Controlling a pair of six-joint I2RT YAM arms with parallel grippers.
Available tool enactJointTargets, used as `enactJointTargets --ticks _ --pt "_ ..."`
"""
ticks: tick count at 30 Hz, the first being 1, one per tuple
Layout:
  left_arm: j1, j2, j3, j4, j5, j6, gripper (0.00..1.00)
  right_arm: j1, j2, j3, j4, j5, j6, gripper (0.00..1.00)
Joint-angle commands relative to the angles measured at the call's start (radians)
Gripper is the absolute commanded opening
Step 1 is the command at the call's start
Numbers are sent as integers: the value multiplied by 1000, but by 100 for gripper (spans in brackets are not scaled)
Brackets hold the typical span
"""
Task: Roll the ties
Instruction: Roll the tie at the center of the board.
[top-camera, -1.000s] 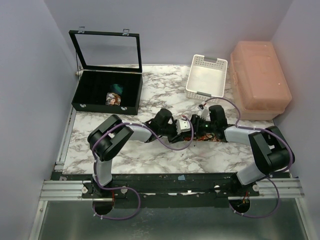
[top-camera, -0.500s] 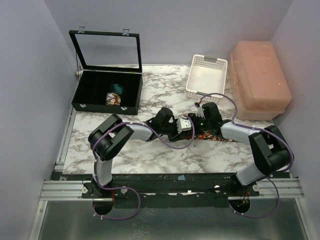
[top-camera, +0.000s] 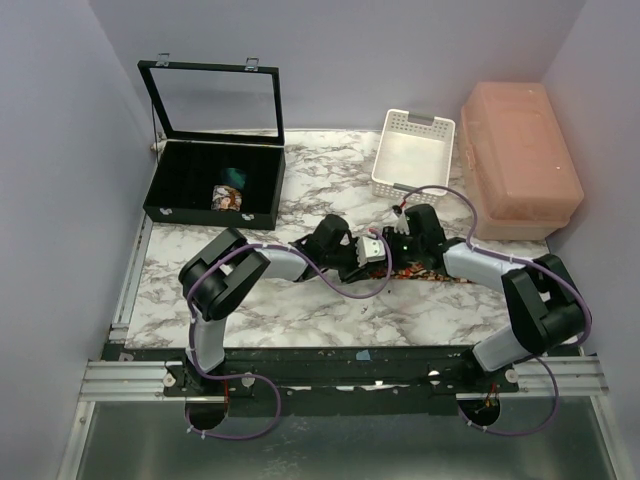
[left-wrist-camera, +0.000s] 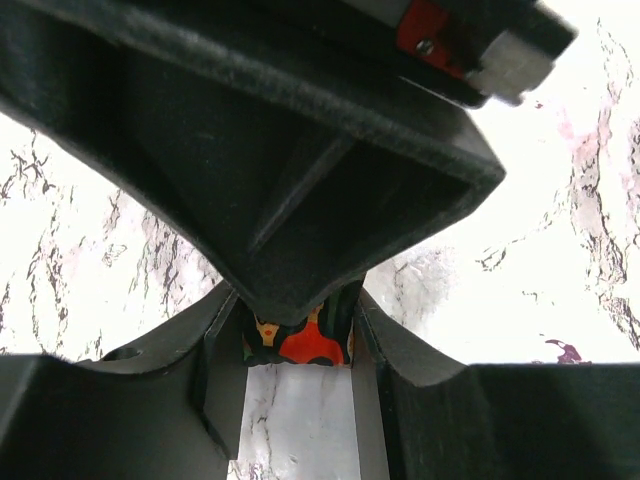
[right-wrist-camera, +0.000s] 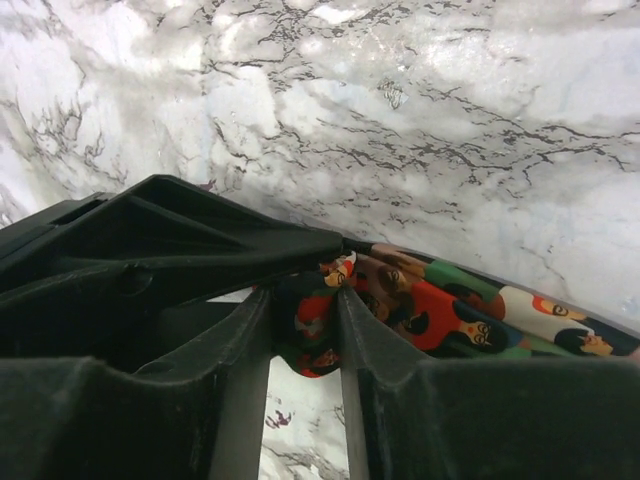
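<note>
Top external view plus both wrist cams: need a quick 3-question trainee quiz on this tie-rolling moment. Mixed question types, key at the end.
1. True or false: the black display case at the back left of the table stands open.
2. How many rolled ties lie inside it? A) none B) two C) five
3. In the wrist views, what are the left gripper and the right gripper each pinching?

Key
1. True.
2. B: one floral, one teal.
3. The cartoon-print tie lying on the table between them.
</note>
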Motion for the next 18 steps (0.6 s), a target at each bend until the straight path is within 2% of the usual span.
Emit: enactJointTargets --ticks 1,4,5,8,12,15,18 --pt "-2 63 -27 -145 -63 24 25 1 -68 8 -59 -38 -14 24" --pt "-2 63 -26 -144 -63 9 26 1 -76 2 -131 -18 -13 5" --pt "2 65 -23 -144 -62 0 26 -3 -78 -11 -138 -5 -16 3" --pt "15 64 -19 -143 -32 -21 31 -35 -60 -35 -137 -20 -36 1" --pt "44 46 -44 -94 65 -44 56 -79 39 -59 -63 -78 -78 0" --pt "88 10 -106 55 164 -118 67 -121 89 -97 46 -174 -89 0" --pt "101 -25 -166 177 205 -147 77 -155 124 -124 116 -244 -89 0"
